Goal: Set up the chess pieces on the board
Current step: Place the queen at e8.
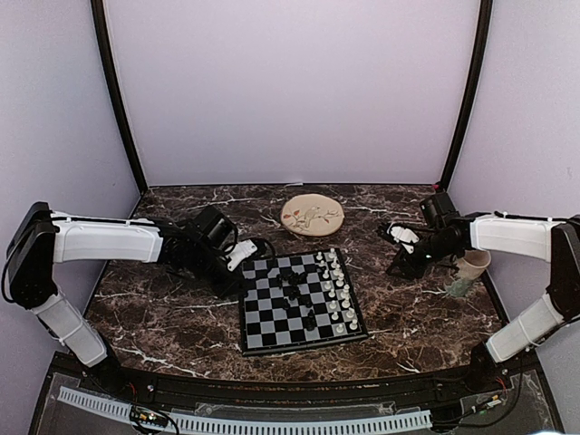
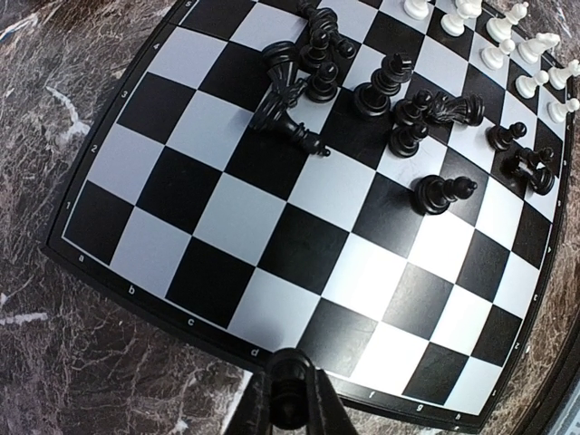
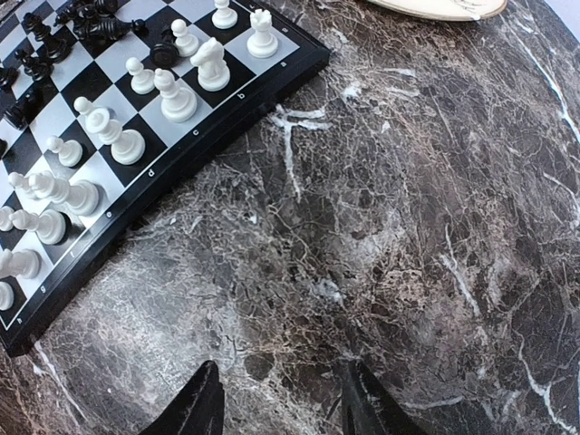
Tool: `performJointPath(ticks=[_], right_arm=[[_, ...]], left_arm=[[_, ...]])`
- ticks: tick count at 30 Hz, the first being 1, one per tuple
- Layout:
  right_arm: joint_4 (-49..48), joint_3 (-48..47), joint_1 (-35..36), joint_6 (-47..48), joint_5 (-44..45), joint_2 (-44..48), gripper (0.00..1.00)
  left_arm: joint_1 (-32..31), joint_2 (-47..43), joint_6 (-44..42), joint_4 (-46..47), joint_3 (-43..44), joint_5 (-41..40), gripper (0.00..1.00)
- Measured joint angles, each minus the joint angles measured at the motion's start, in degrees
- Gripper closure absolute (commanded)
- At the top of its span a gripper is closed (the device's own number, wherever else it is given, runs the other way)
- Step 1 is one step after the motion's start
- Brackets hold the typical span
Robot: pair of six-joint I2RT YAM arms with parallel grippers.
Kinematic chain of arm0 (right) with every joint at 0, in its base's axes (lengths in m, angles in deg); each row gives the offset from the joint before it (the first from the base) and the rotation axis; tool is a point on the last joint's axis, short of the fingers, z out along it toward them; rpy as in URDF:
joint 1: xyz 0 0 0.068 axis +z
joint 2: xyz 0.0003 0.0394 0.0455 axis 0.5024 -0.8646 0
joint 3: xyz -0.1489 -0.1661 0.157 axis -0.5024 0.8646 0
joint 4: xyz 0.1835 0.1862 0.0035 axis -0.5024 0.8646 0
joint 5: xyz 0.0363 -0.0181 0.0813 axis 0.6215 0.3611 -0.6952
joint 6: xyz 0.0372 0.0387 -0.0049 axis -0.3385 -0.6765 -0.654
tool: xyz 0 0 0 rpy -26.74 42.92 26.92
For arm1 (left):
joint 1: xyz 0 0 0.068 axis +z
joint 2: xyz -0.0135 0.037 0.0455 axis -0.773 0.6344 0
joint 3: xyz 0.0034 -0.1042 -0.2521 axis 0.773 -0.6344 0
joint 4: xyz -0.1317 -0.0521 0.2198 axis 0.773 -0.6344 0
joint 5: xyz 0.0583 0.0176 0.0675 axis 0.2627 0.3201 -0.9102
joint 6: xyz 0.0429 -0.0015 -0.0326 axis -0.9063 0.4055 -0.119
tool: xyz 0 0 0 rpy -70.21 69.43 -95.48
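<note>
Looking from the left gripper (image 2: 290,403), fingertips together at bottom centre: black chess pieces (image 2: 362,91) heaped toward upper centre on the board (image 2: 227,217), several lying flat, axes mixed. Nearer than the right gripper (image 3: 283,408), fingers apart, empty, over the marble table (image 3: 408,227).

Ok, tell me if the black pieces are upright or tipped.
Several tipped: black pieces lie sideways, jumbled on the board.

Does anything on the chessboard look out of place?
Yes. The black pieces lie jumbled in the middle of the board, several toppled, not in rows. The white pieces stand upright in two rows along one edge.
</note>
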State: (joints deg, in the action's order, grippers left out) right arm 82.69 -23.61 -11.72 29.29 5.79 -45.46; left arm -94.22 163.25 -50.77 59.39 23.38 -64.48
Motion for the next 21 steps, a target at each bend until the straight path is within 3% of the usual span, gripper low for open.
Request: performJointPath(ticks=[21], right_arm=[[0.0, 0.0, 0.0, 0.52, 1.01, -0.55, 0.55]], left_arm=[[1.4, 5.31, 3.1, 2.64, 1.6, 1.62, 0.86]])
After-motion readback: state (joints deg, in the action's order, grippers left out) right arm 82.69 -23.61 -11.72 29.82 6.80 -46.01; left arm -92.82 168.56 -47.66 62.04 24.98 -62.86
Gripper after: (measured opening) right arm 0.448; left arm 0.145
